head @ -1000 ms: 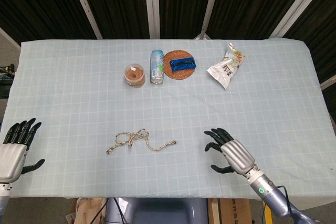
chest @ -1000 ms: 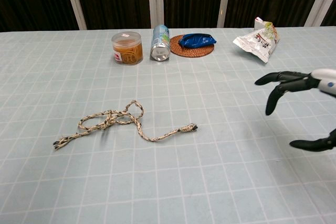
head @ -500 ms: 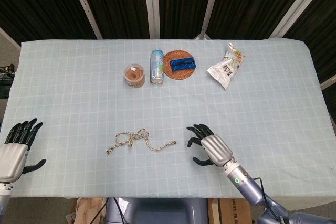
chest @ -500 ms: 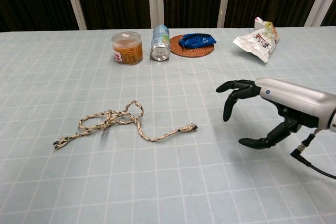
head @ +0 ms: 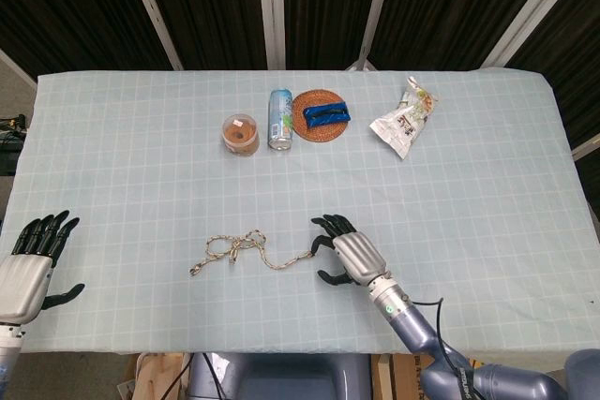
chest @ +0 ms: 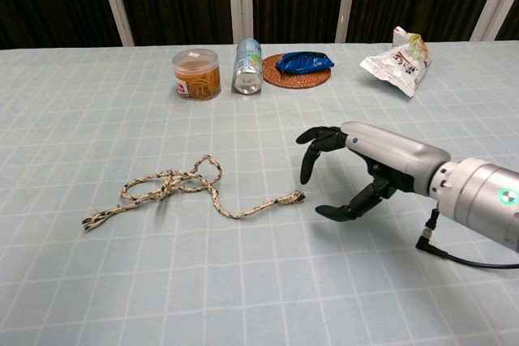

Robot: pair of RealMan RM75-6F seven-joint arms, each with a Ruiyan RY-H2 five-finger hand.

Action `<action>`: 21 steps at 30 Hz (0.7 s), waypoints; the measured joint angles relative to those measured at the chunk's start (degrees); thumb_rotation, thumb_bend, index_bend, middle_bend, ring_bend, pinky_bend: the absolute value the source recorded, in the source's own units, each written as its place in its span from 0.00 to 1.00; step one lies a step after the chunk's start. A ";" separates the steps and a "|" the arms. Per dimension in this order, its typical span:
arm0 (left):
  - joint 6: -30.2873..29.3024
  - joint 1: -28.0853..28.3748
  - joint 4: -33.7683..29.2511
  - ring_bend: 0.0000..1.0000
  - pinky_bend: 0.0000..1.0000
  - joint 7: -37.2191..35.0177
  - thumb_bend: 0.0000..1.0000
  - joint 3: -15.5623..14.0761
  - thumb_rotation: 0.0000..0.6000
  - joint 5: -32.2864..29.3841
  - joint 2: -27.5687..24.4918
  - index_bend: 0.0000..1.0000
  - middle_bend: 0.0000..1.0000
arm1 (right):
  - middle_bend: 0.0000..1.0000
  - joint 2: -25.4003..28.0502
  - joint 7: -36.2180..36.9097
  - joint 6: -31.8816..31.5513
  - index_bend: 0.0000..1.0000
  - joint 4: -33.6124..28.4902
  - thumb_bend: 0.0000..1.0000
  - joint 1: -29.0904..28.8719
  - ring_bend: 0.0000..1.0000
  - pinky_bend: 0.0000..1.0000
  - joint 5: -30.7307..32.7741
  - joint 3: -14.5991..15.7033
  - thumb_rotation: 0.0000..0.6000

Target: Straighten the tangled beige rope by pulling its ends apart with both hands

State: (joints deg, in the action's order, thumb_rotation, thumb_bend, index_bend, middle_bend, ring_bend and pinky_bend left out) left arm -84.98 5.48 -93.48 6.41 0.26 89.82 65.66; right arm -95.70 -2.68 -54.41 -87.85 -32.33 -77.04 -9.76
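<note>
The beige rope [head: 246,249] [chest: 180,186] lies in a loose tangle on the pale checked cloth, its knotted loops to the left and a free end [chest: 297,196] trailing right. My right hand [head: 345,252] [chest: 355,167] hovers just right of that end with fingers and thumb spread apart, holding nothing; the fingertips are a short gap from the rope tip. My left hand [head: 28,264] stays open at the table's near left edge, far from the rope's left end [head: 194,272], and shows only in the head view.
At the back stand a clear tub of rubber bands [head: 241,133] [chest: 196,73], a can lying on its side [head: 280,118] [chest: 247,64], a woven coaster with a blue packet [head: 320,114] [chest: 300,65], and a snack bag [head: 405,117] [chest: 399,60].
My right hand has travelled leftward across the table, from well right of the rope to just beside its right end, fingers still apart. The rope and left hand have not moved.
</note>
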 measured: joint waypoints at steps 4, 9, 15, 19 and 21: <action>0.08 0.08 0.07 0.00 0.00 -0.59 0.05 0.00 1.00 -0.01 -0.05 0.00 0.00 | 0.14 -2.56 -1.77 0.06 0.46 1.36 0.33 -1.13 0.00 0.00 1.40 -0.72 1.00; 0.16 0.14 0.10 0.00 0.00 -1.02 0.05 -0.05 1.00 0.02 -0.16 0.00 0.00 | 0.14 -5.24 -3.35 -0.24 0.47 2.86 0.33 -2.15 0.00 0.00 3.00 -1.22 1.00; 0.18 0.21 0.08 0.00 0.00 -1.60 0.05 0.07 1.00 -0.16 -0.30 0.00 0.00 | 0.15 -7.21 -4.91 -0.52 0.49 4.06 0.33 -2.93 0.00 0.00 4.36 -1.24 1.00; 0.12 0.23 0.02 0.00 0.00 -1.83 0.05 0.06 1.00 -0.09 -0.37 0.00 0.00 | 0.15 -8.05 -5.64 -0.50 0.49 4.90 0.33 -3.30 0.00 0.00 5.14 -1.10 1.00; 0.14 0.25 0.00 0.00 0.00 -1.92 0.05 0.06 1.00 -0.12 -0.37 0.00 0.00 | 0.15 -8.41 -5.81 -0.46 0.50 5.23 0.33 -3.46 0.00 0.00 5.46 -1.04 1.00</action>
State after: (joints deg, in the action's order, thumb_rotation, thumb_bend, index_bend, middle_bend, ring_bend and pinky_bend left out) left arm -84.84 5.72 -93.48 4.49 0.32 89.70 65.28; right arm -104.12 -8.49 -54.87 -82.62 -35.78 -71.58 -10.80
